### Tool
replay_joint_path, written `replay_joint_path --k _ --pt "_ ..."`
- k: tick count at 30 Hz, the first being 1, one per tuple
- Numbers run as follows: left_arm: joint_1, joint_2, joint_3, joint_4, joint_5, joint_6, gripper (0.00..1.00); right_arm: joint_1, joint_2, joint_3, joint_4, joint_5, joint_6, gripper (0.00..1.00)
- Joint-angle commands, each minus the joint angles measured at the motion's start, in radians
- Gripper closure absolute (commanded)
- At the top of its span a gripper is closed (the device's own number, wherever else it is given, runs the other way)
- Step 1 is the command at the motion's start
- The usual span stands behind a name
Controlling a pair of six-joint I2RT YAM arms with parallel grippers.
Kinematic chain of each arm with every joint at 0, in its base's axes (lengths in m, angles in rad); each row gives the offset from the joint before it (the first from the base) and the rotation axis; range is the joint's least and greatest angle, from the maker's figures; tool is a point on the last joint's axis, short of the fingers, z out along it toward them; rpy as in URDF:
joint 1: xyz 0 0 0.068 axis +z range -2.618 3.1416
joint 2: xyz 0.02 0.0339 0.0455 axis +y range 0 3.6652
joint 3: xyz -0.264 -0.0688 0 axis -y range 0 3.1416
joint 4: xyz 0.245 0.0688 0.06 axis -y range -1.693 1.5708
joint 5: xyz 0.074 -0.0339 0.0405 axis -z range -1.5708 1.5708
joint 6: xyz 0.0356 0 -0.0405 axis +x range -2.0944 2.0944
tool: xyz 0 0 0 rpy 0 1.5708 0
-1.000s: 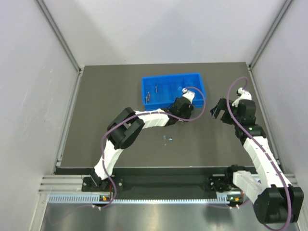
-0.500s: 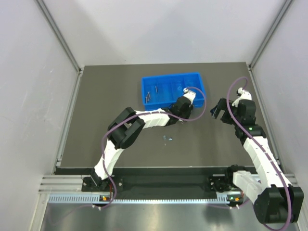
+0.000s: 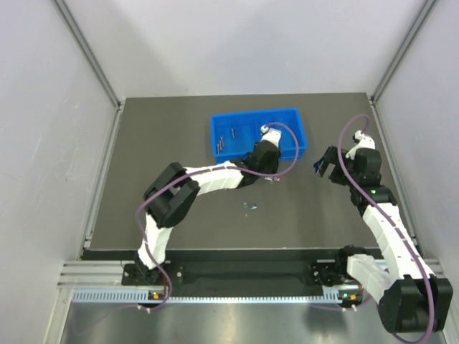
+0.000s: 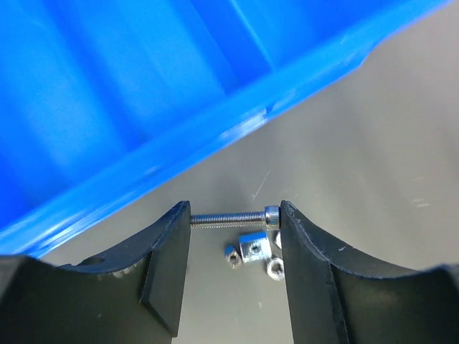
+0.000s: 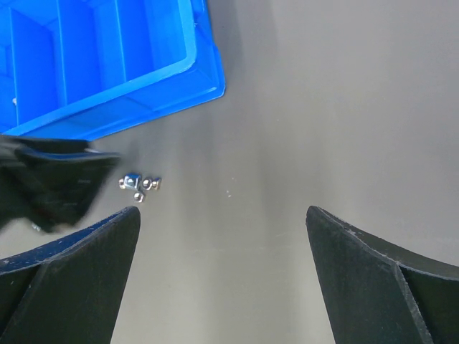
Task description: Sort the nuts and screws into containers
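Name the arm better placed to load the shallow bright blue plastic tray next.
Left: the left gripper grips a thin silvery metal screw endwise beside the blue plastic tray; the right gripper is open, empty, farther off.

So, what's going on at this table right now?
The left gripper pinches a screw end to end, just outside the blue tray. A few nuts lie loose on the table beneath it. The right gripper hangs open off to the side, holding nothing. Some screws lie in one tray compartment.
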Motion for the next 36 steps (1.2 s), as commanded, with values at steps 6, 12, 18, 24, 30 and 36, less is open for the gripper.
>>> replay_joint_path --k 6,12,18,24,30,36 --pt "0.15 -0.341 -0.119 0.077 -0.08 -0.147 0.63 0.006 0.005 0.0 0.046 -0.007 -0.001 0.0" --pt "0.28 -0.364 -0.153 0.084 -0.033 -0.139 0.63 0.008 0.013 0.001 0.052 -0.01 0.001 0.0" --pt "0.308 -0.27 -0.091 0.072 -0.057 -0.084 0.63 0.006 0.022 0.004 0.052 -0.007 0.004 0.0" --pt "0.316 -0.204 -0.066 0.048 -0.097 -0.079 0.62 0.006 0.03 0.015 0.046 -0.004 0.001 0.0" --pt "0.316 -0.226 -0.071 0.045 -0.076 -0.061 0.48 0.008 0.027 0.02 0.041 -0.007 0.001 0.0" --pt "0.314 -0.31 -0.089 0.048 0.021 -0.036 0.33 0.008 0.008 0.017 0.037 -0.009 0.001 0.0"
